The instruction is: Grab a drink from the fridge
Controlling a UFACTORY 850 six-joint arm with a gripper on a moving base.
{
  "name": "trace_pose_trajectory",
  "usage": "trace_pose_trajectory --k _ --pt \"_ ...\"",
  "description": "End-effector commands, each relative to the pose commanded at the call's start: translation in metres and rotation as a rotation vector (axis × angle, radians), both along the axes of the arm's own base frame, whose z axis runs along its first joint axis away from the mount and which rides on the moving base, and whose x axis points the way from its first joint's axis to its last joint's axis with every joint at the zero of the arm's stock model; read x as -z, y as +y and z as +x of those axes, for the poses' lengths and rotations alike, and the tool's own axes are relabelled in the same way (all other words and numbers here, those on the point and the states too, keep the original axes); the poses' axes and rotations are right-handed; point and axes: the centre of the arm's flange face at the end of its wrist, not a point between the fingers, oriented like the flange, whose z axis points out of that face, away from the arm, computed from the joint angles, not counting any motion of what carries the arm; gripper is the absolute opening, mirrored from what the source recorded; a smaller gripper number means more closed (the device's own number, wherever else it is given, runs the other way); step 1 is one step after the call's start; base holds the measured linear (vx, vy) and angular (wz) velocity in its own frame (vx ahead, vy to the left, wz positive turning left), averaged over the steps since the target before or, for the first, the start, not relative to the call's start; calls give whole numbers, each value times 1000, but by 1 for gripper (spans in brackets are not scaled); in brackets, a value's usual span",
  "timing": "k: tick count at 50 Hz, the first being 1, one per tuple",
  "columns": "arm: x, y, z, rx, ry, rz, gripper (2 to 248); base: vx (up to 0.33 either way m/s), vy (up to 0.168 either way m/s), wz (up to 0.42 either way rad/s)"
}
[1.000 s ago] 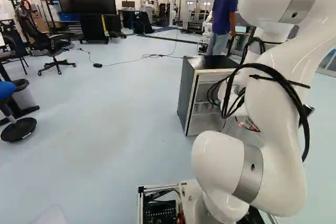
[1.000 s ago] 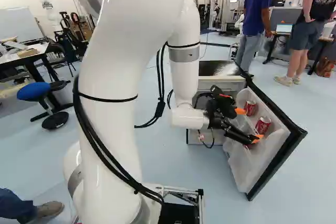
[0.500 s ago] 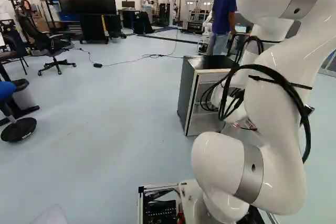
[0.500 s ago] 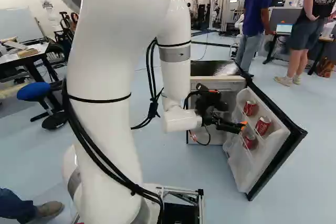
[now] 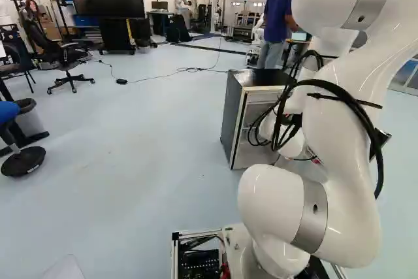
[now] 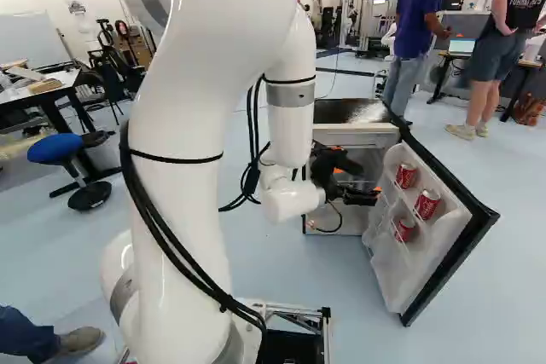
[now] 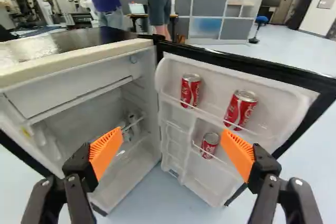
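1. Jaws are standing wide apart, their orange pads (image 7: pixel 106 150) pinching nothing.
2. Ahead of them, the lower can (image 7: pixel 209 145) is sitting between the two pads as the wrist view looks; the upper can (image 7: pixel 190 91) and the outer can (image 7: pixel 241 109) are resting above it, all three in the racks of the open door (image 7: pixel 252 64).
3. Judging by this, the robot is lining up on a drink; the next move is calling for a swing toward the door, straddling one can, then squeezing without catching a rack.
4. Right base view is showing what the wrist view is flattening: the jaws are hanging before the fridge cabinet (image 6: pixel 350 140), apart from the cans.
5. Left base view is giving the cabinet's dark side wall (image 5: pixel 233 112), while the arm (image 5: pixel 343 161) is hiding the door cans there.
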Motion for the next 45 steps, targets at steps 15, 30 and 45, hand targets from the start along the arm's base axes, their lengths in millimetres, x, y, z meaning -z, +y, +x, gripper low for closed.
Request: trace_pose_trajectory --k 15,30,45 --pt "16 9 10 -158 20 25 247 0 0 0" --pt "31 19 19 -297 30 46 247 0 0 0" --pt "47 20 22 -323 48 66 247 0 0 0"
